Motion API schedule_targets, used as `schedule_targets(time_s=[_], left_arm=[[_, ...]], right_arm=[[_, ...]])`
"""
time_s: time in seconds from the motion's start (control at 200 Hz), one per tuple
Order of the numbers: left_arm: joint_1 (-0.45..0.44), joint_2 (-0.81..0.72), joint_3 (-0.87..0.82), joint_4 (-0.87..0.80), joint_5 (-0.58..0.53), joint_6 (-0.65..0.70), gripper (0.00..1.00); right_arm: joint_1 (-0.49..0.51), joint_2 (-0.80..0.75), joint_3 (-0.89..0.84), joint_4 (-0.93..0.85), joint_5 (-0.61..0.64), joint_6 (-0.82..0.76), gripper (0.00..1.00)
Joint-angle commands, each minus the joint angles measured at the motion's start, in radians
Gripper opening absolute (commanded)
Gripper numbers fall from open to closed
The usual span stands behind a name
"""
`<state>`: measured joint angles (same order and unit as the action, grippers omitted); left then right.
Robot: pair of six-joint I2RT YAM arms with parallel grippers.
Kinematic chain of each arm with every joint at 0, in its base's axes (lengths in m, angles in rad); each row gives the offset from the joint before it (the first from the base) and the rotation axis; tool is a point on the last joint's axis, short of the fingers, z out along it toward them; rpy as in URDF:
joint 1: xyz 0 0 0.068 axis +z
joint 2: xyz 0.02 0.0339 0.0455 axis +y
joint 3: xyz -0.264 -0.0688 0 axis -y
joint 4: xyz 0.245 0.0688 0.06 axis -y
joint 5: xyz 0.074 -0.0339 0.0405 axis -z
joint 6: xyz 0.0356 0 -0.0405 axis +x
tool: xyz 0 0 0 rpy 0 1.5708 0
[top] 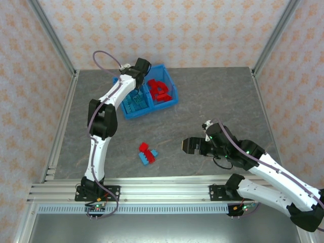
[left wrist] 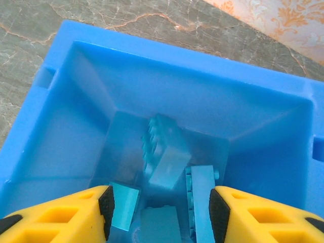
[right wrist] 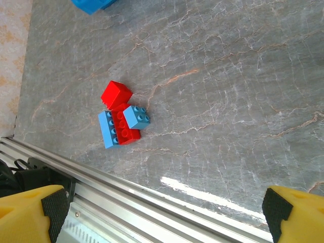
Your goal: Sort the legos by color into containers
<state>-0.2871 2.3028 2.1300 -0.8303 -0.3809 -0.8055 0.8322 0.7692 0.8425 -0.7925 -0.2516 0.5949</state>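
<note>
**A:** Light blue plastic bricks (left wrist: 164, 152) lie jumbled on the floor of the bin's left compartment (left wrist: 81, 126). Their studs face different ways, and one long brick leans tilted.

**B:** And the red ones?

**A:** From above, red bricks (top: 159, 90) are heaped in the right compartment (top: 164, 105), just across the divider from the light blue ones. A small cluster of loose bricks (top: 147, 153) sits on the grey marbled tabletop (top: 212, 96), well apart from the bin (top: 144, 113). The right wrist view shows two red pieces (right wrist: 116, 93) and two light blue pieces (right wrist: 136, 116) in that cluster, touching one another.

**B:** How do the jaws stand?

**A:** The left jaws hang over the left compartment with their yellow fingers (left wrist: 55, 215) partway apart. Bricks show below the gap, and I see none pinched. The right jaws gape wide above the tabletop near the loose cluster, with nothing between the fingers (right wrist: 30, 212).

**B:** Anything hard to make out?

**A:** From above, the left arm (top: 109, 109) covers the bin's far-left corner, and I cannot count the bricks in either compartment. The left wrist view cuts off the nearest bricks at its lower edge. In the right wrist view a blue corner of the bin (right wrist: 93, 5) is clipped at the top.
</note>
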Motion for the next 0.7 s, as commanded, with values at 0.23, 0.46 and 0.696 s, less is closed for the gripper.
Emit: schedule_targets(time_s=[0.23, 0.46, 0.696], left_arm=[[-0.063, -0.717, -0.531, 0.181, 0.172, 0.096, 0.57], [-0.176, -1.291, -0.962, 0.242, 0.366, 0.439, 0.66], [-0.178, -1.629, -1.104, -0.017, 0.821, 0.907, 0.89]], right_arm=[[-0.001, 0.069, -0.027, 0.107, 0.002, -0.009, 1.00], [0.040, 0.320, 0.010, 0.274, -0.102, -0.055, 0.96], [0.150, 0.648, 0.121, 0.351, -0.086, -0.131, 0.87]])
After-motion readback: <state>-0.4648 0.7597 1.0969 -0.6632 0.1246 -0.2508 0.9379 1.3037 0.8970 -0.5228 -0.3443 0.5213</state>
